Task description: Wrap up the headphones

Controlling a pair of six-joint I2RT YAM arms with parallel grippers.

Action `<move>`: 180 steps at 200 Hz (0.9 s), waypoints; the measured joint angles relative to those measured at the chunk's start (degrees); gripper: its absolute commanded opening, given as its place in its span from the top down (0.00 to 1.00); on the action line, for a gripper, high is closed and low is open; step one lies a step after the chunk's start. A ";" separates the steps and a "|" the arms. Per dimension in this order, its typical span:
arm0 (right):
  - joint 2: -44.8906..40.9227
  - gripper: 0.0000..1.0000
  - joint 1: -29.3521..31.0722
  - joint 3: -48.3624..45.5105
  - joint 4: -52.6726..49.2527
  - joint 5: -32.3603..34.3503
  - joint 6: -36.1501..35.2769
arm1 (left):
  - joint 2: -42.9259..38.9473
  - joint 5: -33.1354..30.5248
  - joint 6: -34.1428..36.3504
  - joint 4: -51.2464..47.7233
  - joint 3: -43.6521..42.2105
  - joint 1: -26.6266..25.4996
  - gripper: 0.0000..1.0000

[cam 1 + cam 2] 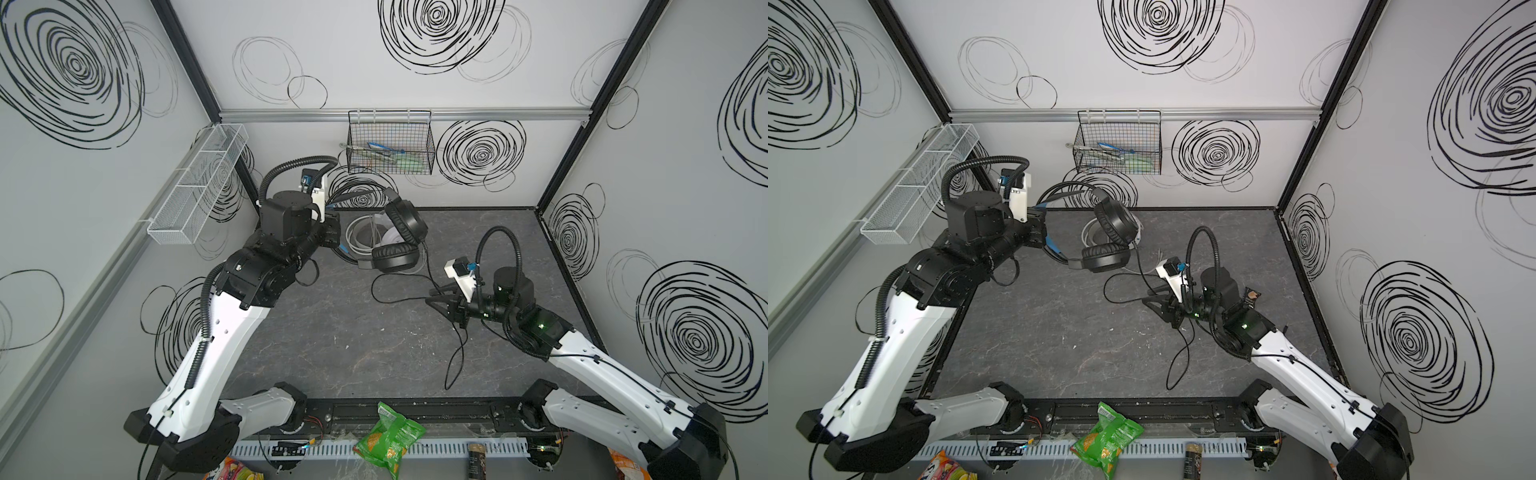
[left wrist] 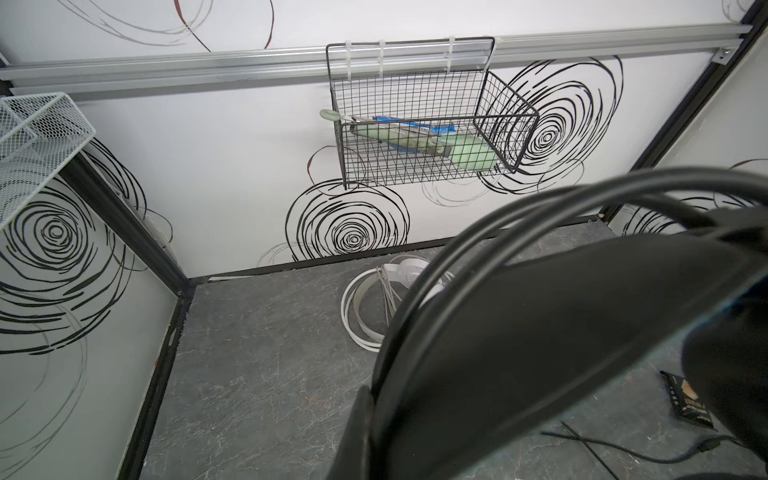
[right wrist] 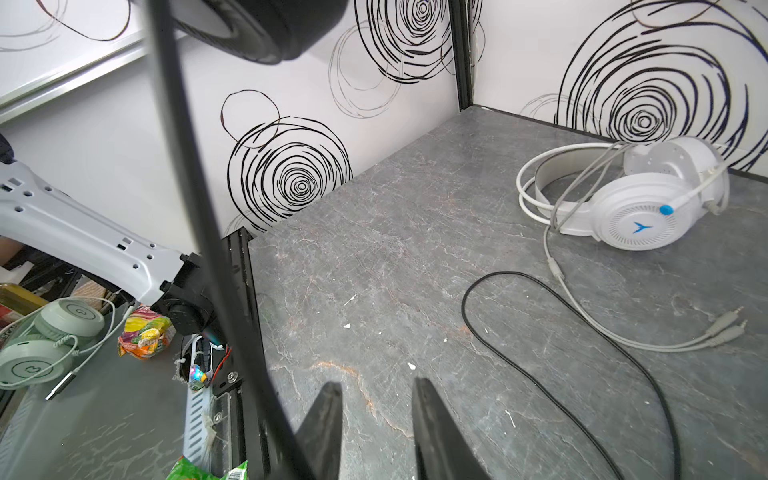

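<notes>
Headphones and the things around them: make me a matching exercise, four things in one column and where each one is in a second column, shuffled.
Things:
1. black headphones
2. white headphones
3. wire basket
4. green snack bag

Places:
A. lying on the table
B. beyond the table's front edge
C. held up in the air
D. hanging from the rail

Pairs: 1-C, 2-A, 3-D, 4-B

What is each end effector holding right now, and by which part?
The left end effector grips the black headphones by the headband; the right end effector holds nothing.
</notes>
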 measured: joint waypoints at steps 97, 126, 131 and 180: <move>3.15 0.54 0.02 -0.79 4.76 -2.34 1.97 | -0.37 2.75 -2.95 0.20 1.38 0.70 1.00; 1.77 0.74 0.04 -1.99 4.39 -2.45 2.10 | -1.60 3.02 -3.52 0.59 -0.52 1.44 1.00; 1.42 0.75 0.04 -2.21 4.33 -2.38 2.03 | -1.77 3.04 -3.61 0.59 -0.85 1.55 1.00; -0.76 0.58 0.04 -3.21 3.65 -1.99 2.14 | -2.36 3.28 -4.09 0.66 -1.53 2.19 1.00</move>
